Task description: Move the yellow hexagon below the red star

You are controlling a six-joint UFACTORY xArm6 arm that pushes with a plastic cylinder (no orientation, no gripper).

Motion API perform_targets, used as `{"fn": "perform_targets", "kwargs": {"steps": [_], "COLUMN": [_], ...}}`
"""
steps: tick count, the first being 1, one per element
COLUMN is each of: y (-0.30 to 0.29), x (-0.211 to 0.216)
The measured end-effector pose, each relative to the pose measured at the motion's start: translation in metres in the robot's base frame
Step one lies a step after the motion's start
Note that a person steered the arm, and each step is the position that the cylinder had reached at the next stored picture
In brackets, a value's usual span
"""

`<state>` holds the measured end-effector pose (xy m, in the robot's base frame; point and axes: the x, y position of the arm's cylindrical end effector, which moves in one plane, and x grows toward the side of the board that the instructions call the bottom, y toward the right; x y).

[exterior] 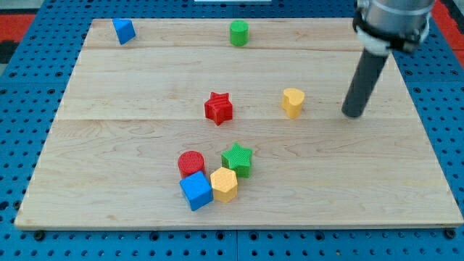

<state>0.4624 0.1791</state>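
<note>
The yellow hexagon (224, 184) lies near the view's bottom centre of the wooden board (109, 138), touching a blue cube (196, 191) on its left and a green star (237, 159) above it. The red star (217, 108) sits near the board's middle, well above the hexagon. My tip (353, 114) rests on the board at the view's right, far from both the hexagon and the red star, to the right of a yellow heart (293, 102).
A red cylinder (191, 164) stands just above the blue cube. A blue triangular block (124, 31) is at the top left and a green cylinder (238, 33) at the top centre. Blue pegboard surrounds the board.
</note>
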Motion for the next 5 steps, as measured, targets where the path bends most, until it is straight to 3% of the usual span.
{"fn": "perform_targets", "kwargs": {"steps": [2, 3, 5], "y": [-0.073, -0.139, -0.204], "x": [0.129, 0.131, 0.089]}}
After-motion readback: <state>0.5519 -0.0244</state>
